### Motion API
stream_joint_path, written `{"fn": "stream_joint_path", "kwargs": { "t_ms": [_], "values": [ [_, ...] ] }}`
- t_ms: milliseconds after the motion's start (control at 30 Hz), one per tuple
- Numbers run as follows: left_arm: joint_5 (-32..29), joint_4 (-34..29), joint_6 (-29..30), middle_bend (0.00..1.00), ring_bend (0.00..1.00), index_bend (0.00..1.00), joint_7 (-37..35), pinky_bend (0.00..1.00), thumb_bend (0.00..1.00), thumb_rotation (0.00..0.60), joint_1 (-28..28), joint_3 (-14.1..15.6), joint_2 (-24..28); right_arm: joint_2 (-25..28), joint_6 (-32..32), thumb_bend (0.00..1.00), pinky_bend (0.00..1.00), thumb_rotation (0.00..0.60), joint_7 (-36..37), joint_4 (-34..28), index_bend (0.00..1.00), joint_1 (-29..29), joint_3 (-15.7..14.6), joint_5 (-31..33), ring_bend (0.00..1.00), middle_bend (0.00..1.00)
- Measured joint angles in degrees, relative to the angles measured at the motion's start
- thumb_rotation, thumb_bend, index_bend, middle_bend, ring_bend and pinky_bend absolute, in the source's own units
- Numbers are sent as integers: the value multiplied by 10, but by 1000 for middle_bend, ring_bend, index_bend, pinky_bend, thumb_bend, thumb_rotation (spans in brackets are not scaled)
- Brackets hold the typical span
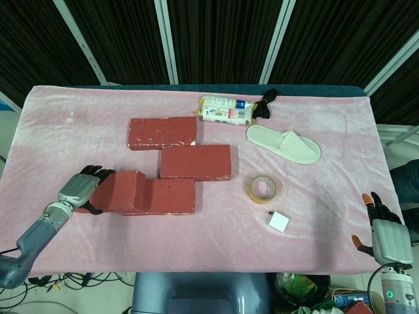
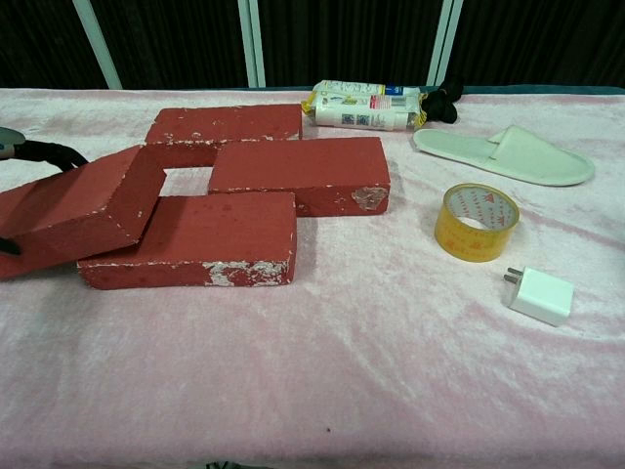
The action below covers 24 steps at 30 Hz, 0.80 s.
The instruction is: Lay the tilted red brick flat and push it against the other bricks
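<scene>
Red tilted brick propped on flat brick, lower left of frame, gripped by left hand for lowering. Right hand idle, fingers spread, empty, lower right.

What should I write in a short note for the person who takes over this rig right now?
Left hand: it grips the left end of the tilted brick, fingers over its top edge.
Right hand: it holds nothing and hovers over the table's right front corner, fingers apart.
Bricks: the tilted brick leans with its right end on the front flat brick. The middle brick and back brick lie flat behind.
Done: the tilted brick is grasped.
Left: lift it off the front brick, lay it flat on the pink cloth, then push it against the others.
</scene>
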Motion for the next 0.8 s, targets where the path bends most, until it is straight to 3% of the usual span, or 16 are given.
{"fn": "stream_joint_path", "kwargs": {
  "t_ms": [800],
  "values": [
    [10, -2, -2, 187, 0, 138, -15, 0, 34, 600, -1, 4, 7, 0, -1, 157, 230, 600, 0, 0, 75, 1, 0, 1, 153, 10]
  ]
}}
